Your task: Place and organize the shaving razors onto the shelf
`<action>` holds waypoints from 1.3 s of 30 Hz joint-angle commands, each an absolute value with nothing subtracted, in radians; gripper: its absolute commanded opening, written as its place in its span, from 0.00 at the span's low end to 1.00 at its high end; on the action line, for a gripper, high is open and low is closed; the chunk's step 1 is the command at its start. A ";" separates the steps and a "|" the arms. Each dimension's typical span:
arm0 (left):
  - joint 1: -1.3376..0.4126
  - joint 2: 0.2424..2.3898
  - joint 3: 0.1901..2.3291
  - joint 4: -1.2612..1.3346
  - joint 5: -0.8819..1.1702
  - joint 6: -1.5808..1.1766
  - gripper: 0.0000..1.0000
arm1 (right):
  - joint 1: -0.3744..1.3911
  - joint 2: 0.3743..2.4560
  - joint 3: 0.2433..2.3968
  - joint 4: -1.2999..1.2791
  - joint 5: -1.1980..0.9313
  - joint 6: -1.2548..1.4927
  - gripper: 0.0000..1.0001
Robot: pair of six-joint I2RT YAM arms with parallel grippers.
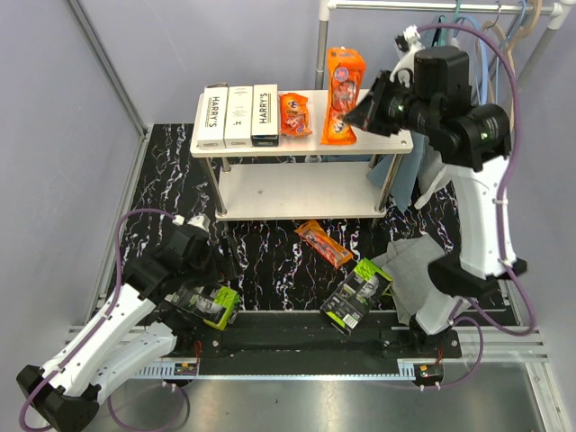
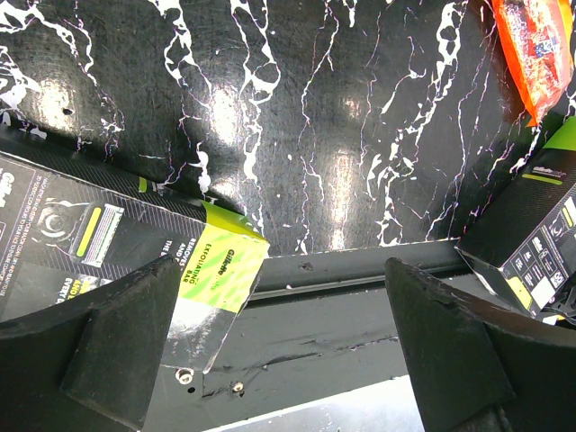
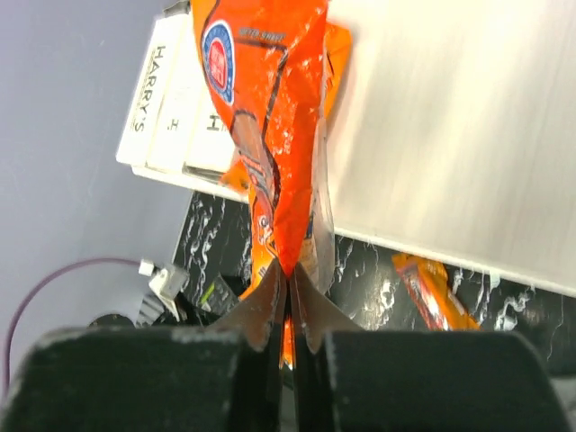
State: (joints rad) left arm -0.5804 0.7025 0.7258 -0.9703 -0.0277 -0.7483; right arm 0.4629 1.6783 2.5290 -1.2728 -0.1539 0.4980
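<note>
Spread wide and gripping nothing, the left fingers [image 2: 117,342] are held over one black-and-green pack [image 2: 108,238] at the counter's [image 2: 297,108] near edge. Three white boxes [image 1: 238,115] and one orange pack [image 1: 296,114] are already lined up on the shelf's [image 1: 297,193] top board. A second orange pack [image 3: 270,135] is pinched in the closed right fingers [image 3: 274,310] over that board; whether it touches cannot be told. A third orange pack [image 1: 323,244] and a second black-and-green pack [image 1: 357,294], beside the grey cloth [image 1: 409,270], are left on the counter. About half is judged done.
</note>
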 commanded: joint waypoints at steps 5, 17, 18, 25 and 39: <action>-0.578 0.703 0.719 -0.931 -0.006 -0.730 0.99 | 0.420 1.885 2.743 -1.422 -0.259 0.456 0.06; -0.580 0.712 0.724 -0.928 -0.005 -0.723 0.99 | 0.348 1.908 2.726 -1.376 -0.334 0.439 0.05; -0.580 0.713 0.724 -0.927 -0.006 -0.721 0.99 | 0.344 1.925 2.729 -1.373 -0.342 0.439 0.06; -0.578 0.709 0.723 -0.928 -0.006 -0.724 0.99 | 0.328 1.993 2.757 -1.345 -0.397 0.448 0.06; -0.578 0.710 0.721 -0.928 -0.006 -0.723 0.99 | 0.311 2.065 2.757 -1.270 -0.483 0.477 0.07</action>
State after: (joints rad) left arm -0.5804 0.7109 0.7258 -0.9699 -0.0254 -0.7372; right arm 0.3202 2.0472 2.7232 -1.3254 -0.4286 0.4675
